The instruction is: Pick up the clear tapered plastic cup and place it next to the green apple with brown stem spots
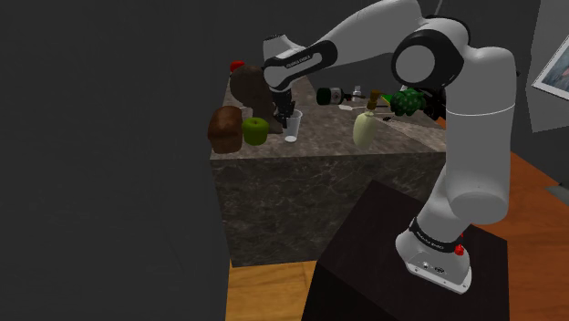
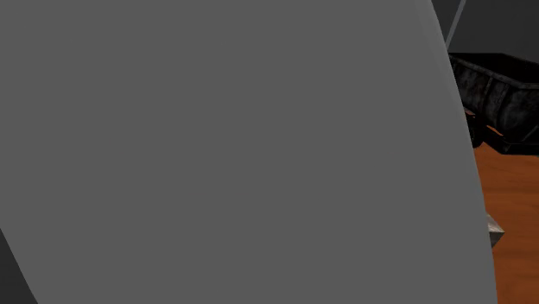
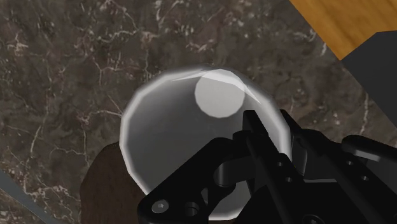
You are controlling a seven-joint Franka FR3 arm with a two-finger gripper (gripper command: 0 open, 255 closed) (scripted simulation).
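A: Hand state?
B: I've got the hand (image 3: 275, 130) narrow. One finger (image 3: 254, 137) sits inside the clear cup (image 3: 172, 127), the other outside, with the wall pinched between them. I read that as holding it by the rim. The rim grip makes sense because the sides taper and would slip.
A: Cup location?
B: Shoulder view, centre of frame. It's upright, with its base on the marble bench (image 1: 310, 182) or barely off it, just right of the green apple (image 1: 254, 130). I can't tell whether they touch.
A: Why there?
B: That's the target spot. I judge only the release is left.
A: Counts?
B: One cup, one apple, one brown loaf (image 1: 224, 129) left of the apple, one pale gourd-like thing (image 1: 364, 130) right of centre. The clutter at the back edge is too small to count.
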